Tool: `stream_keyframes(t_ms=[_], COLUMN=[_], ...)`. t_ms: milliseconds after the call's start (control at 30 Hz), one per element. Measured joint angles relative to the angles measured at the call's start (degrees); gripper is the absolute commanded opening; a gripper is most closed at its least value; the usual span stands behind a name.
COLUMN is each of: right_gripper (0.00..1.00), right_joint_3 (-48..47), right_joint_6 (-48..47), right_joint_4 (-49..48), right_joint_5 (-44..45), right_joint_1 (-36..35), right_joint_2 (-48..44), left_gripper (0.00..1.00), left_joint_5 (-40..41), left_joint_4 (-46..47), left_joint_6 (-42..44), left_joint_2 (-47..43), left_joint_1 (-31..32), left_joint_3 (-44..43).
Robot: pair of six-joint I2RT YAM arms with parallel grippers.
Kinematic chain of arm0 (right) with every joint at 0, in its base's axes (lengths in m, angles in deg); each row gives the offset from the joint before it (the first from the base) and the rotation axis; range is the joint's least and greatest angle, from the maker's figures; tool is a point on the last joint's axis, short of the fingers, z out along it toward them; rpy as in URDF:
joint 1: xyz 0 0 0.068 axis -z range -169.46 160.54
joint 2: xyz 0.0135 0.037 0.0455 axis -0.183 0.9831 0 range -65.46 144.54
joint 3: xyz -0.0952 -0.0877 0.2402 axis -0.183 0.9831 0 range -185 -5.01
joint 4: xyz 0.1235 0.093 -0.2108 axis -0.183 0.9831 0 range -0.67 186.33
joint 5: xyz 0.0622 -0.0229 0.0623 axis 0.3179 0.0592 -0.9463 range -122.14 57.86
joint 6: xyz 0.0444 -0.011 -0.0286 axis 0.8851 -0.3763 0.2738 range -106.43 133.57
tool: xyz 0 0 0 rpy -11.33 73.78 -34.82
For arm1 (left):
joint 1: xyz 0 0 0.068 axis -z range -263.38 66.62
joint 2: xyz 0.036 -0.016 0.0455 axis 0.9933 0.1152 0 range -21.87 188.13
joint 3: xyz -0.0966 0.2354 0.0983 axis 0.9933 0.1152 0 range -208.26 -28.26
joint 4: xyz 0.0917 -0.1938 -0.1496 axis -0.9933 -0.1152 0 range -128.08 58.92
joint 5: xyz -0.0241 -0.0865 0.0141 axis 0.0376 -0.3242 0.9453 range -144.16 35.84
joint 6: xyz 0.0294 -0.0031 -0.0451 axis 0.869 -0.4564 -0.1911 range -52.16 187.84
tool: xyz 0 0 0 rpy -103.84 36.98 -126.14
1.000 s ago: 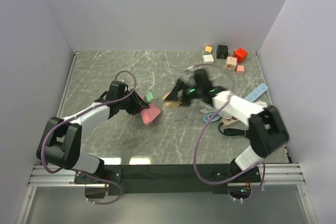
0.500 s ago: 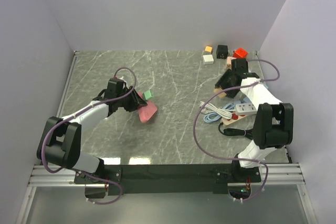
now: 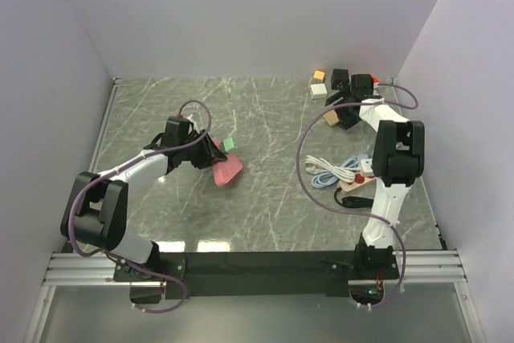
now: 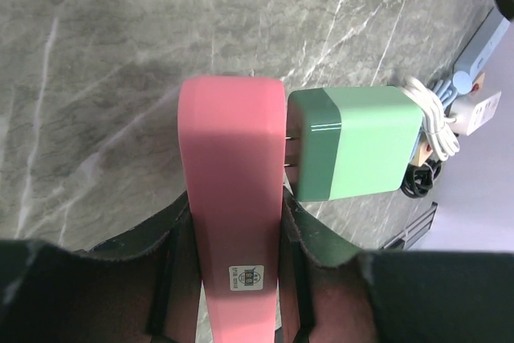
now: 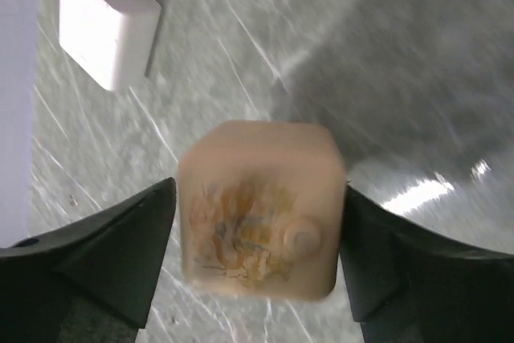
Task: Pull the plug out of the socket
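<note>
My left gripper [image 3: 207, 158] [image 4: 233, 216] is shut on a flat pink socket [image 3: 228, 171] [image 4: 231, 190], its pads pressed on both long sides. A green plug [image 3: 230, 144] [image 4: 353, 144] sits in the socket's right face, its metal prongs partly showing. At the back right, my right gripper [image 3: 338, 115] [image 5: 261, 198] has its fingers on both sides of a tan cube-shaped plug [image 3: 330, 118] [image 5: 261, 206], just above the table. That plug looks blurred, and I cannot tell whether the fingers still press on it.
A white block [image 3: 319, 91] [image 5: 108, 26], an orange cube [image 3: 320, 75], a black cube [image 3: 340, 78] and a red cube [image 3: 368, 82] sit near the right gripper. A white power strip [image 3: 363, 168] [image 4: 482, 106] with coiled cables [image 3: 325, 173] lies at the right. Walls enclose the table.
The right arm swung from beside the pink socket to the back right corner, carrying the tan plug to the cubes. The left gripper kept hold of the socket, shifting only slightly.
</note>
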Motion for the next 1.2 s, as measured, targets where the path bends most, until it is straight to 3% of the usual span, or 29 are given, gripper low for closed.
stream_keyframes(t_ms=[267, 533, 667, 800, 1067, 1200], right_gripper=[0.95, 0.97, 0.97, 0.97, 0.96, 0.86], right_joint_3=[-2.14, 5.73, 9.79, 13.33, 15.3, 13.73], right_joint_6=[5.25, -2.69, -11.8, -19.26, -23.08, -22.8], right_joint_4=[-6.51, -5.07, -4.68, -3.69, -1.55, -1.68], right_joint_5=[-3.52, -7.74, -13.11, -18.91, -21.35, -21.99], right_joint_1=[1.11, 1.09, -6.69, -17.97, -29.27, -33.18], right_joint_2=[0.81, -20.17, -26.58, -24.7, -20.09, -16.92], left_gripper=[0.01, 0.0, 0.01, 0.01, 0.0, 0.0], left_joint_5=[-1.53, -2.99, -4.04, -4.7, -5.22, -5.27], left_joint_4=[0.17, 0.81, 1.25, 1.57, 1.64, 1.62], left_joint_6=[0.24, 0.39, 0.48, 0.52, 0.42, 0.24], left_joint_2=[0.42, 1.97, 3.52, 4.92, 5.35, 5.35], left_joint_1=[0.5, 2.12, 4.02, 5.95, 8.24, 8.72], left_joint_3=[0.0, -0.96, -2.03, -3.23, -3.58, -3.58])
